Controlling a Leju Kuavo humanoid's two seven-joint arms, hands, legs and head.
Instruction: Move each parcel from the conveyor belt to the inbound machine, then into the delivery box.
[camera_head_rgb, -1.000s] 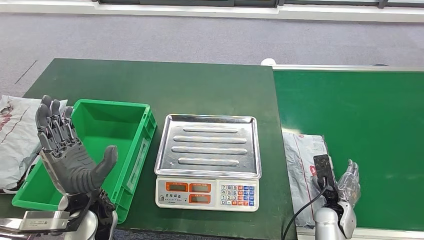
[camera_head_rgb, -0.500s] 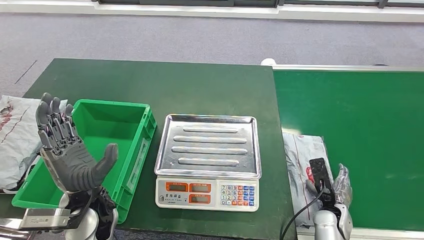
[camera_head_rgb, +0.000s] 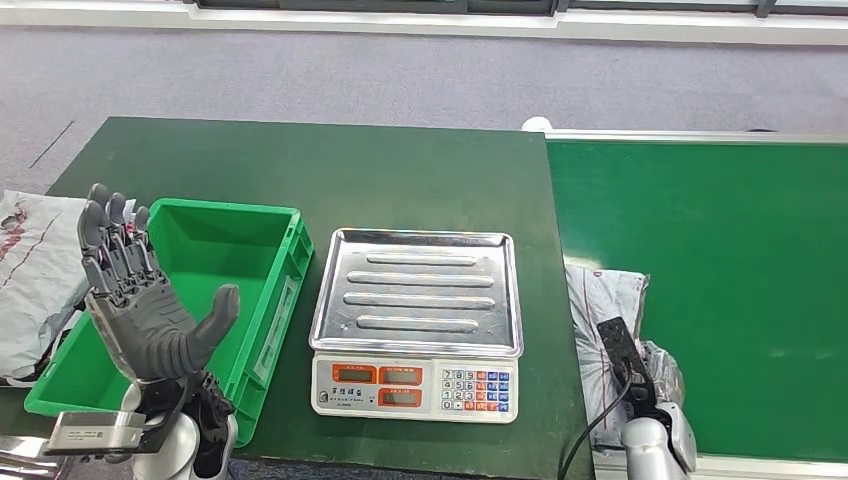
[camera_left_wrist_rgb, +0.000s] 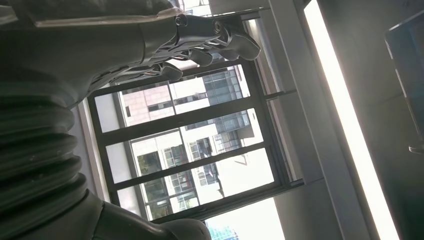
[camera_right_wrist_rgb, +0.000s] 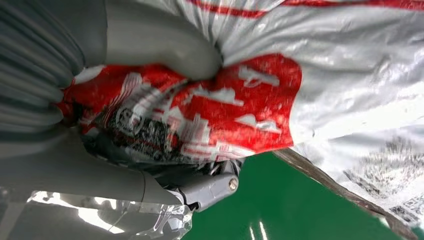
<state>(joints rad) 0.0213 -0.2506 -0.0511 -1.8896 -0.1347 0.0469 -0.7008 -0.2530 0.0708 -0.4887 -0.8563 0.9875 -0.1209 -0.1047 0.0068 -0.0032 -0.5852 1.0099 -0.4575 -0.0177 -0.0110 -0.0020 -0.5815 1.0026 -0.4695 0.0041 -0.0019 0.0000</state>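
A grey-white plastic parcel (camera_head_rgb: 598, 312) with red print lies at the conveyor belt's (camera_head_rgb: 720, 270) near left corner, beside the table. My right hand (camera_head_rgb: 655, 385) grips its near end. In the right wrist view the thumb (camera_right_wrist_rgb: 165, 45) presses into the crumpled red-printed parcel (camera_right_wrist_rgb: 350, 75) and dark fingers (camera_right_wrist_rgb: 210, 187) curl under it. My left hand (camera_head_rgb: 140, 300) is raised with the palm showing and fingers spread, holding nothing, over the near left corner of the green delivery box (camera_head_rgb: 240, 250). The inbound machine, a scale (camera_head_rgb: 415, 300) with a bare steel tray, stands mid-table.
Another grey parcel (camera_head_rgb: 30, 270) lies at the far left, beyond the box. A black cable (camera_head_rgb: 590, 430) runs along my right wrist. The dark green table (camera_head_rgb: 330, 170) stretches behind the scale and box, and the belt runs off to the right.
My right hand has drawn back toward the belt's near edge and closed its fingers into the parcel, bunching its near end. The left hand has hardly moved.
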